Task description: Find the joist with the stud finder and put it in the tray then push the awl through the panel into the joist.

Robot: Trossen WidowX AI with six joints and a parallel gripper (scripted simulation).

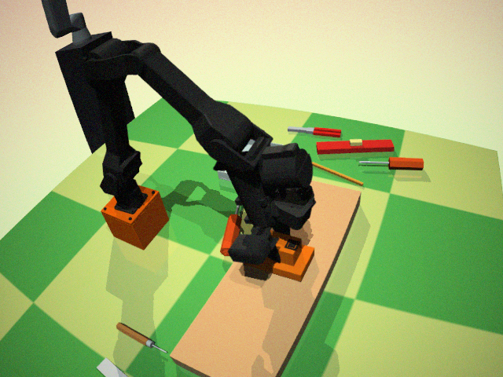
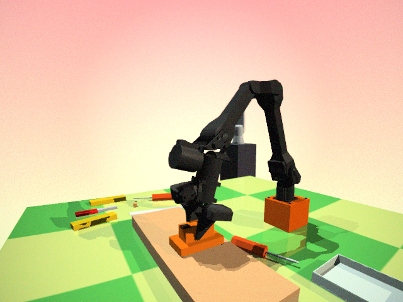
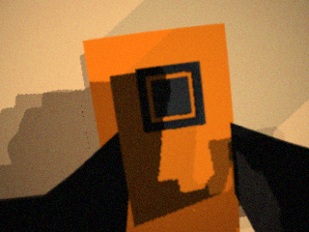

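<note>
The orange stud finder [image 1: 302,265] [image 2: 182,248] [image 3: 198,45] is upright, flat on or just above the tan floor panel [image 1: 227,324] [image 2: 266,285] [image 3: 39,43], around its middle. I cannot tell whether it touches. My gripper [image 1: 282,247] [image 2: 196,229] [image 3: 168,132] is shut on its raised block. Its dark square window is half black, half grey in the wrist view, with no coloured light visible. The brown-handled awl [image 1: 134,334] lies beside the panel's near-left corner in the top view. The grey tray [image 2: 323,284] is mostly behind the arm in the top view. The joist is hidden.
An orange-red screwdriver [image 1: 230,236] [image 2: 249,245] lies by the panel's arm-side edge, towards the tray. A pencil [image 1: 338,173], a red level [image 1: 365,147], another screwdriver [image 1: 405,163] and a red-handled tool [image 1: 327,132] lie beyond the panel. Yellow bars [image 2: 94,221] [image 2: 107,199] lie opposite.
</note>
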